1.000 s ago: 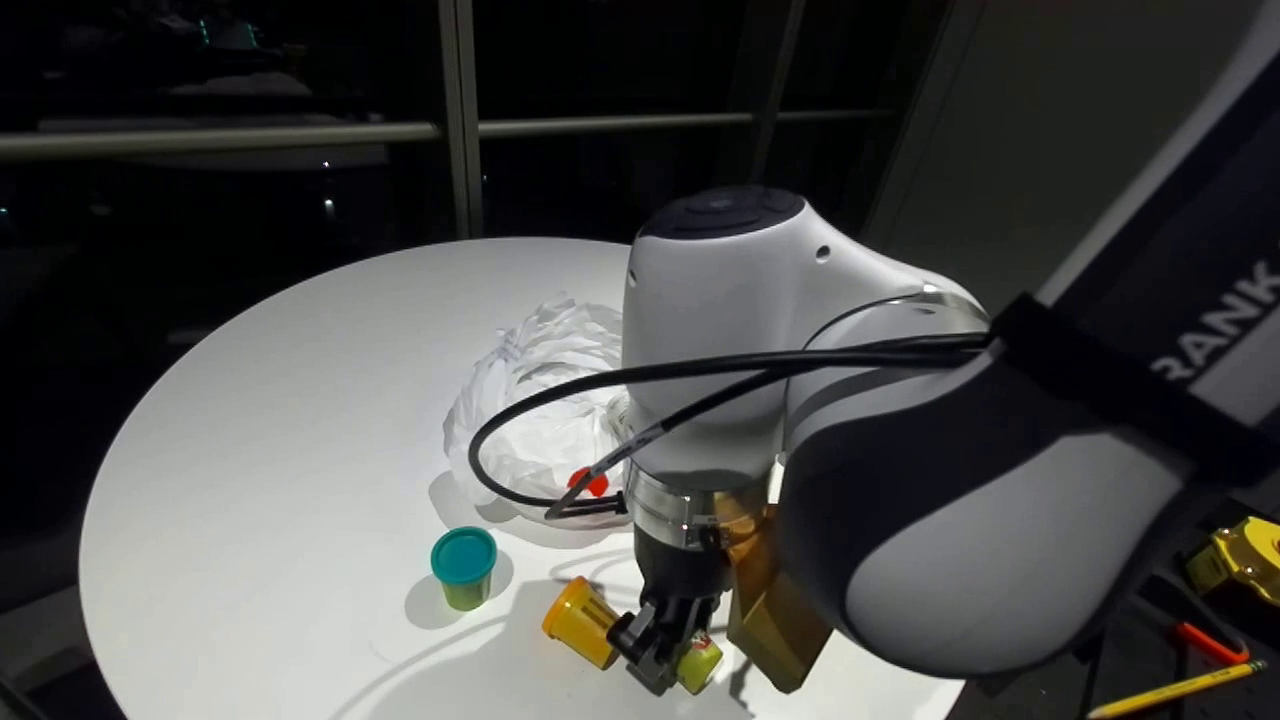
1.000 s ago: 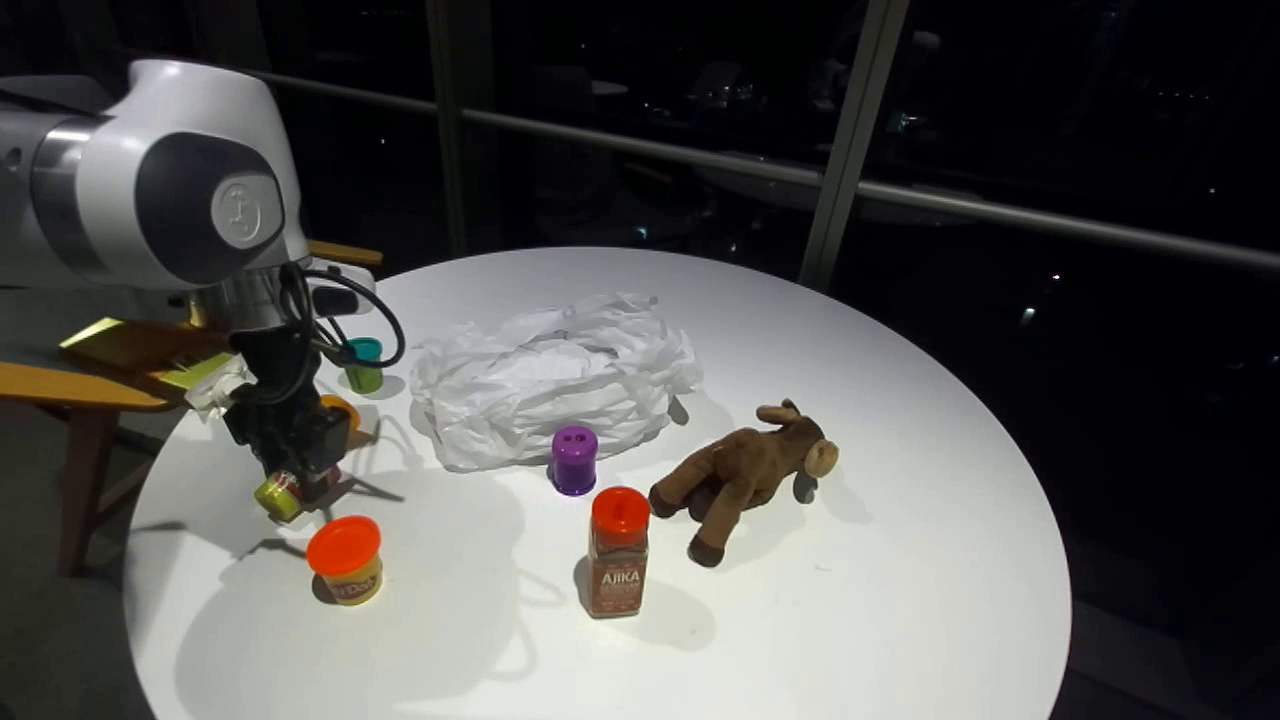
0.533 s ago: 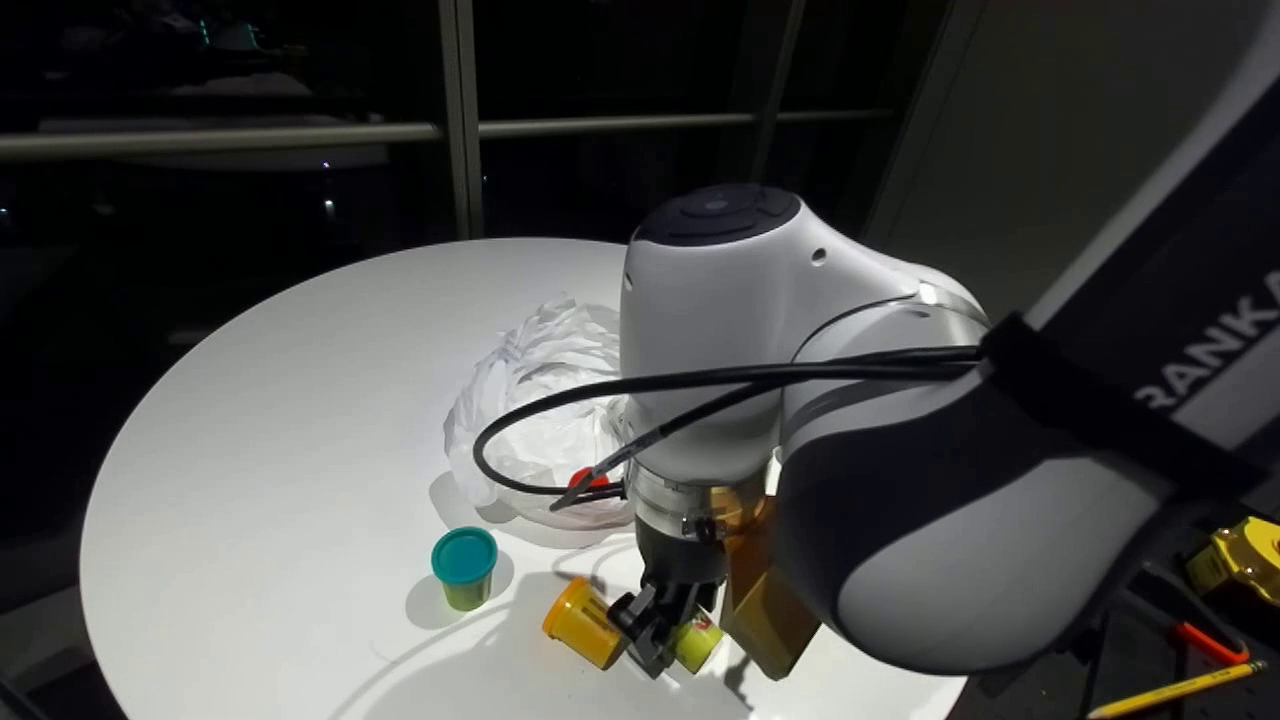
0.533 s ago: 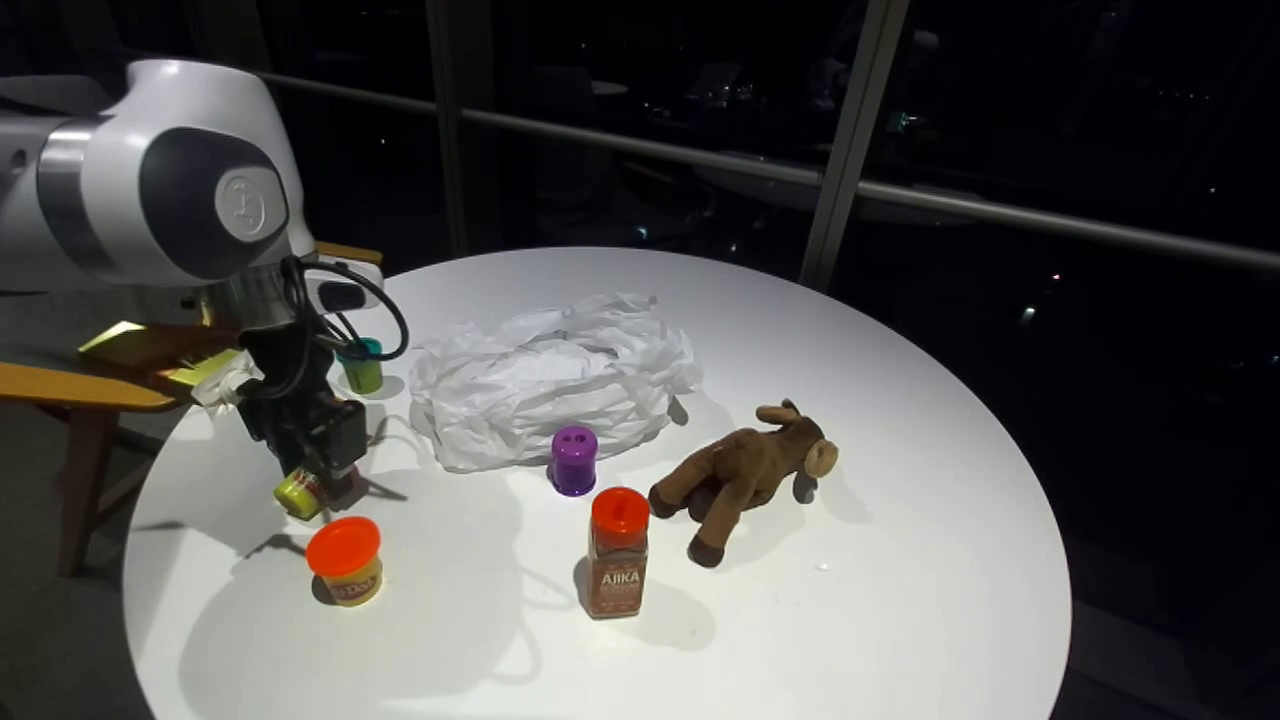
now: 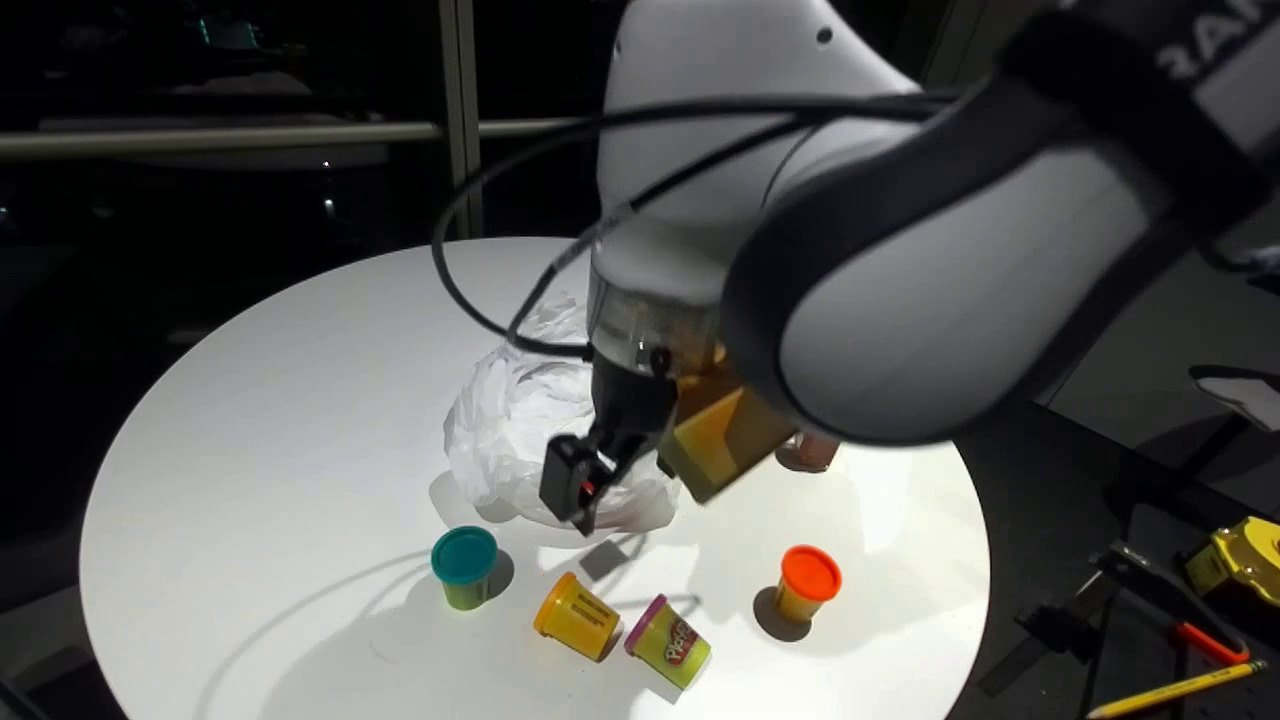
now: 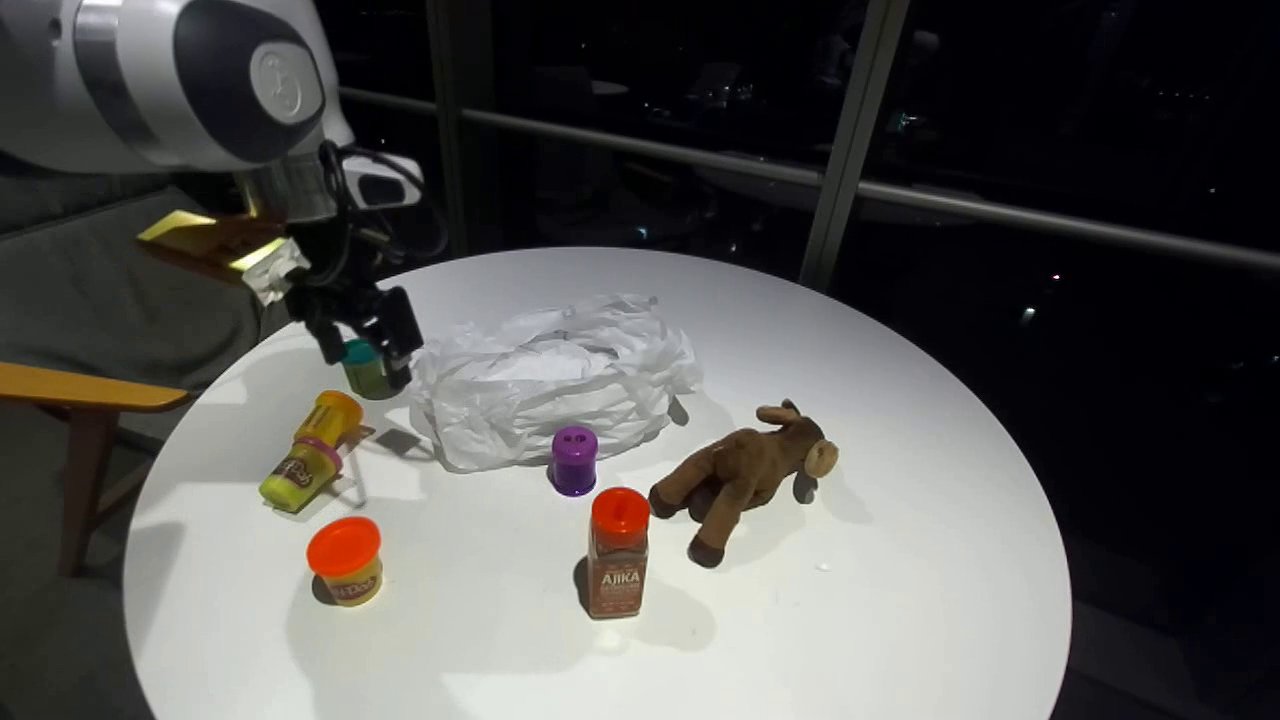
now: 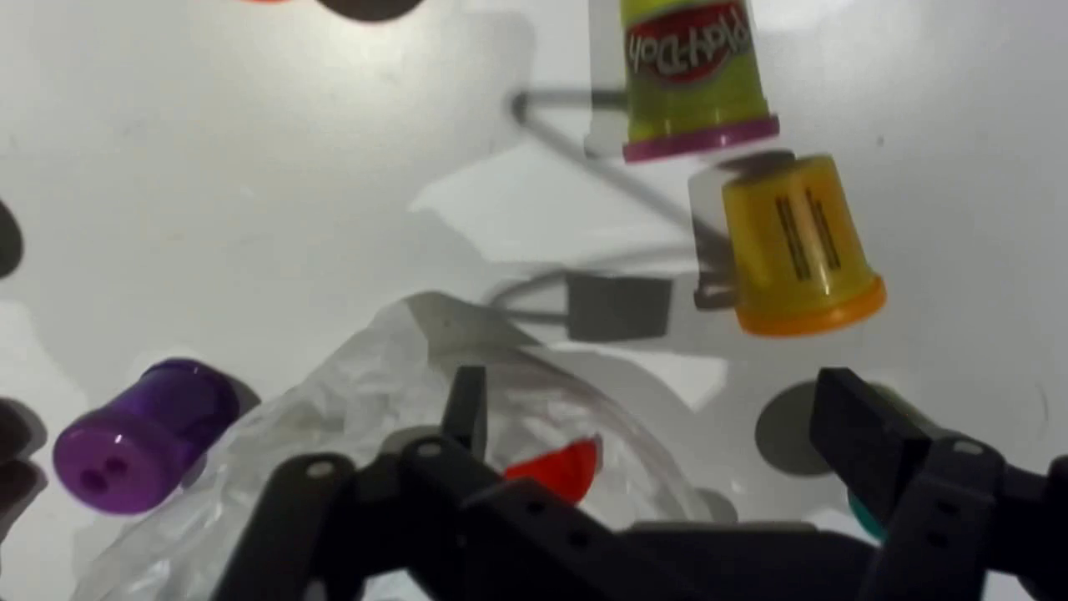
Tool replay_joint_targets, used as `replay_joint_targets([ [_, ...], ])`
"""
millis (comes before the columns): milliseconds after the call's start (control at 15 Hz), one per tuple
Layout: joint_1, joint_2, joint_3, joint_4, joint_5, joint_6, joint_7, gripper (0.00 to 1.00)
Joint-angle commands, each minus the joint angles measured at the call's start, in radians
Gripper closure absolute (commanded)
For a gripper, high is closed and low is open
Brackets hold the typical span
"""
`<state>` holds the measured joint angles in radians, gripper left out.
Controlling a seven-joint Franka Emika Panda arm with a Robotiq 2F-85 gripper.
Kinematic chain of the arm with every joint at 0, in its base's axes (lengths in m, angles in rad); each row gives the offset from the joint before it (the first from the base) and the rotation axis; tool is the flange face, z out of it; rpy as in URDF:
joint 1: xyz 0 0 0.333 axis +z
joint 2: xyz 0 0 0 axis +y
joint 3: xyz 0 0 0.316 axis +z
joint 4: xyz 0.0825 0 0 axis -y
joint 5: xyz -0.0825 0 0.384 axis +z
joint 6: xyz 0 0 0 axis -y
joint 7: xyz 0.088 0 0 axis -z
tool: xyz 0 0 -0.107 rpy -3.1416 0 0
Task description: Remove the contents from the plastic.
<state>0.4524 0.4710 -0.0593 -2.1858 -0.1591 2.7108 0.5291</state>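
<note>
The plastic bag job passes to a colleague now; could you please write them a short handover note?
Pincer: open, nothing held, above the table near the bag.
Done, outside the bag: bottle, purple container, teal-lidded tub and red-lidded tub standing; toy animal, yellow tub and lime tub lying.
Left: a red piece, apparently in the bag; whether more is inside, I can't tell.
</note>
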Motion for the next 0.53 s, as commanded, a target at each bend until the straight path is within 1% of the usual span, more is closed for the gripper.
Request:
replay_joint_targets([
  [0, -0.039, -0.020, -0.021, 0.140, 0.006, -0.080, 0.013, 0.00],
  [67, -0.058, -0.002, -0.019, 0.192, 0.009, -0.105, 0.003, 0.00],
  [267, -0.143, 0.066, 0.012, 0.348, 0.047, -0.200, -0.067, 0.00],
  [467, -0.201, 0.159, 0.028, 0.491, 0.076, -0.283, -0.125, 0.00],
])
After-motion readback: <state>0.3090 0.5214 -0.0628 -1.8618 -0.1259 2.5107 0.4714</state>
